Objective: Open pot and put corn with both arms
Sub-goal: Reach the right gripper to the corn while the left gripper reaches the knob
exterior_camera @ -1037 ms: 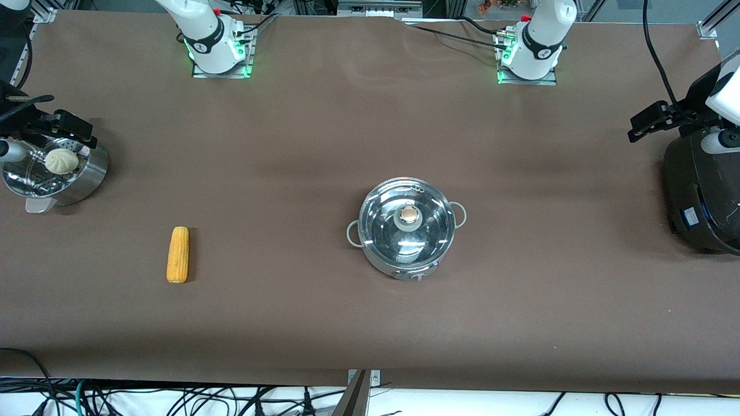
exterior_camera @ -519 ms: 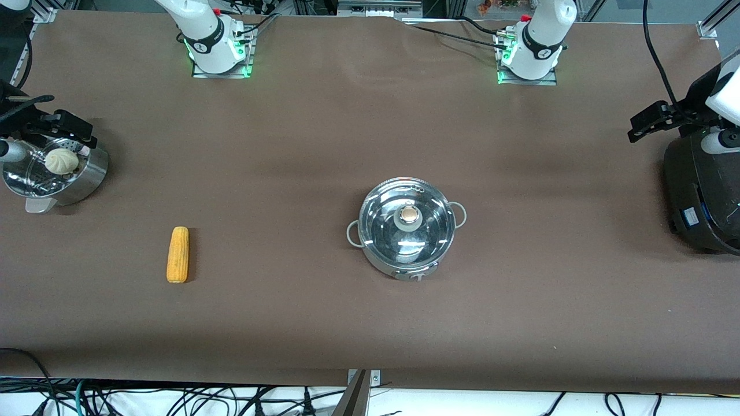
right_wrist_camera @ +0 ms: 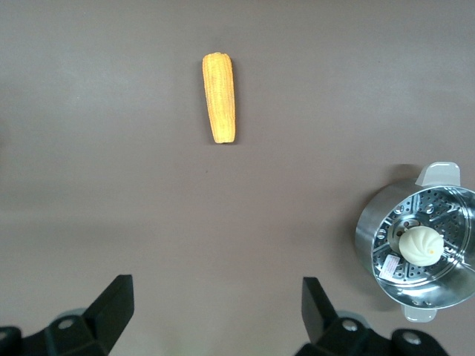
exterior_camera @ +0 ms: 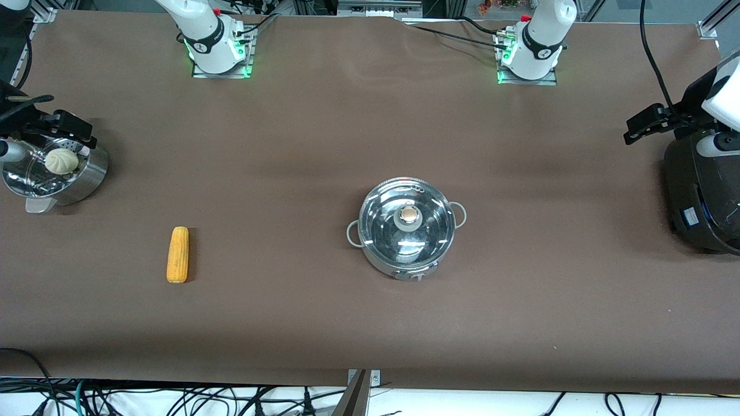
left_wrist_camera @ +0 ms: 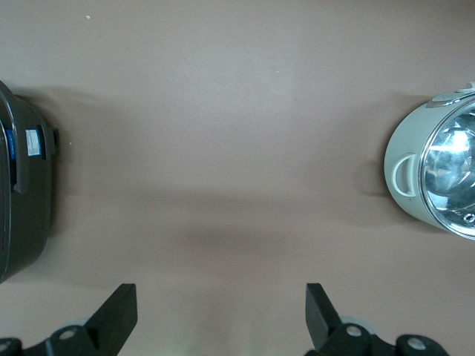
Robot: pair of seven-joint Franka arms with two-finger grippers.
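The shiny steel pot (exterior_camera: 406,254) stands mid-table with its glass lid (exterior_camera: 428,231) on and the tan knob (exterior_camera: 409,214) upright. Part of the pot also shows in the left wrist view (left_wrist_camera: 404,193). The yellow corn (exterior_camera: 177,254) lies on the table toward the right arm's end, and shows in the right wrist view (right_wrist_camera: 220,98). My left gripper (left_wrist_camera: 221,297) is open and empty, up over bare table between the black cooker and the pot. My right gripper (right_wrist_camera: 217,289) is open and empty, up over bare table beside the steamer basket, apart from the corn.
A perforated steamer basket (exterior_camera: 87,176) with a white bun (exterior_camera: 61,160) stands at the right arm's end, also in the right wrist view (right_wrist_camera: 369,237). A big black cooker (exterior_camera: 694,196) stands at the left arm's end, also in the left wrist view (left_wrist_camera: 26,200).
The left arm's hand has shifted slightly toward the pot and the bases. The right arm, pot and corn have not moved.
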